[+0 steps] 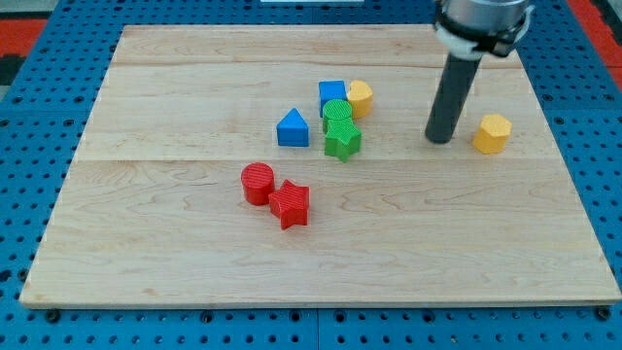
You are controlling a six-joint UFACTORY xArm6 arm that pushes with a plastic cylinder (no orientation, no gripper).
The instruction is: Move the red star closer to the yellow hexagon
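Note:
The red star point(290, 204) lies left of the board's middle, touching the red cylinder point(258, 183) on its upper left. The yellow hexagon point(493, 133) sits at the view's right. My tip point(441, 138) rests on the board just left of the yellow hexagon, a small gap apart, and far to the right of the red star.
A cluster sits near the centre top: a blue cube point(332, 95), a yellow block point(360, 97), a green cylinder point(337, 114) and a green star point(341, 139). A blue triangle point(293, 128) lies left of them. The wooden board point(146, 243) is ringed by a blue perforated surface.

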